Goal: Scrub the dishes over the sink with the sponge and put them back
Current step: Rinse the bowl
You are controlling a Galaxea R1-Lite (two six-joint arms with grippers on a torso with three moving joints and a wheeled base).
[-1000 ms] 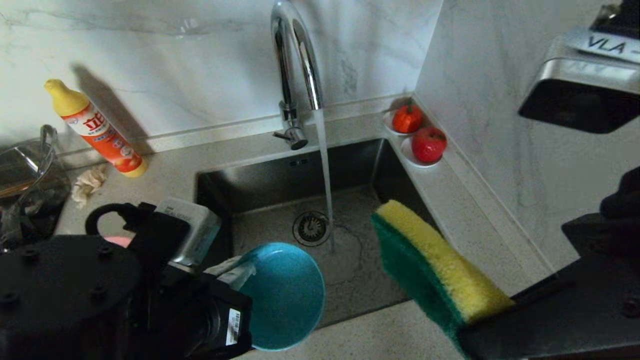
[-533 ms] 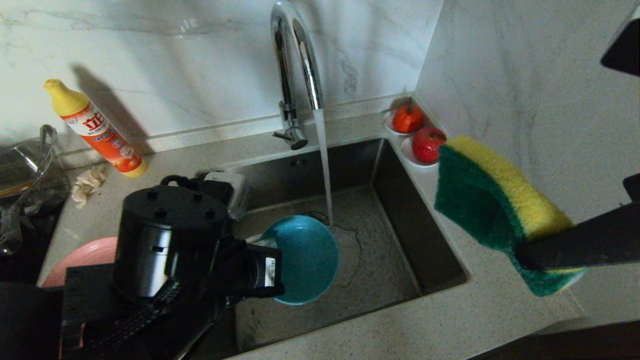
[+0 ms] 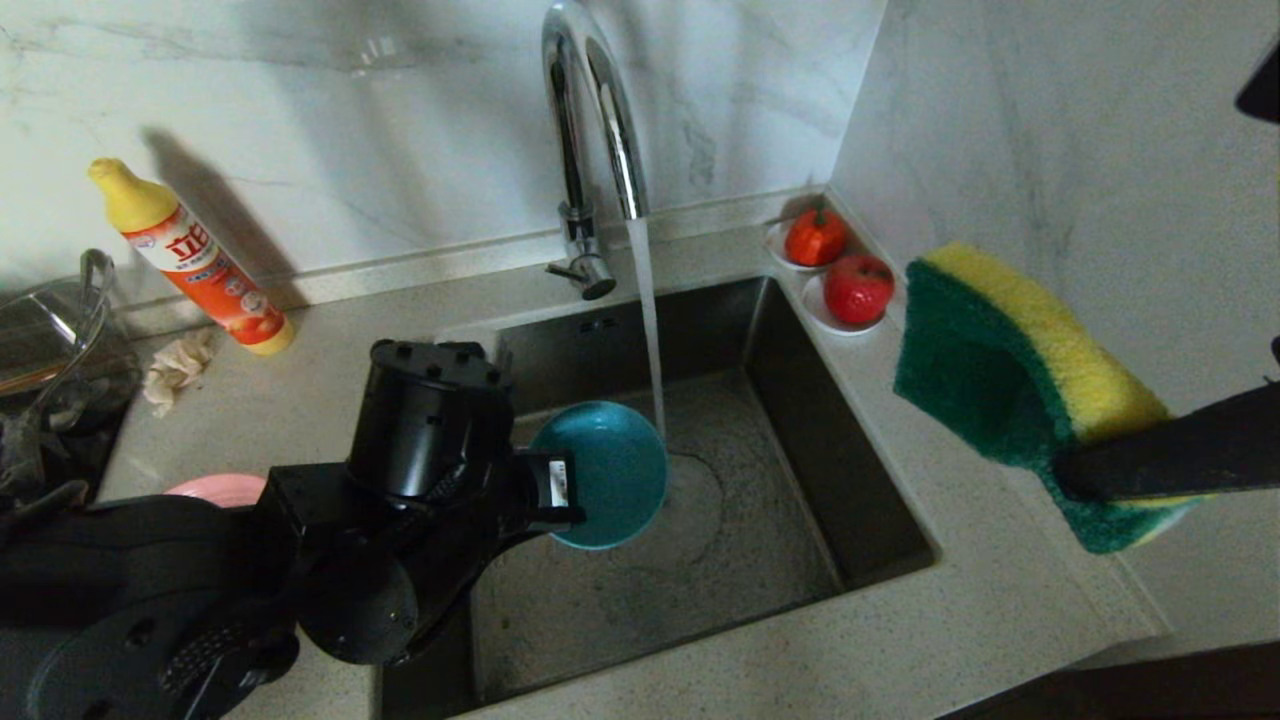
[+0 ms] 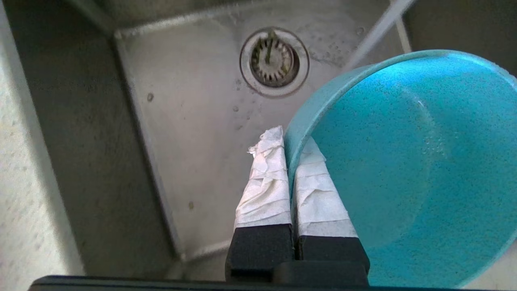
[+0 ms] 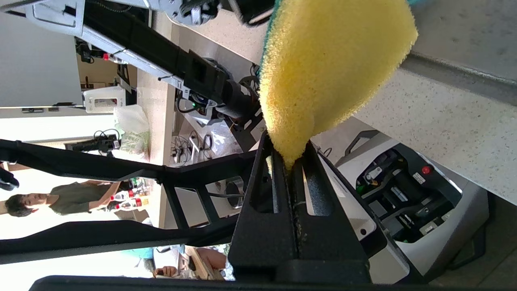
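Observation:
The teal bowl (image 3: pixel 605 470) hangs tilted over the sink (image 3: pixel 760 560), its rim just beside the running water (image 3: pixel 650 340). My left gripper (image 4: pixel 288 141) is shut on the bowl's (image 4: pixel 404 161) rim, one taped finger inside and one outside. The drain strainer (image 4: pixel 274 60) lies below it. My right gripper (image 3: pixel 1075 480) is shut on one end of the yellow and green sponge (image 3: pixel 1000 370), held in the air over the counter to the right of the sink. In the right wrist view the sponge (image 5: pixel 331 60) sticks out of the gripper (image 5: pixel 288 159). The pink plate (image 3: pixel 215 487) peeks out behind my left arm.
The chrome tap (image 3: pixel 590 120) runs at the back of the sink. An orange detergent bottle (image 3: pixel 190 260), a beige rag (image 3: pixel 175 365) and a glass pot (image 3: pixel 50 350) stand at the left. Two saucers with red fruit (image 3: pixel 857 288) sit in the back right corner, beside the wall.
My left arm has carried the bowl forward over the sink, up to the water stream. My right gripper has moved the sponge slightly right, from near the sink's right edge to over the counter.

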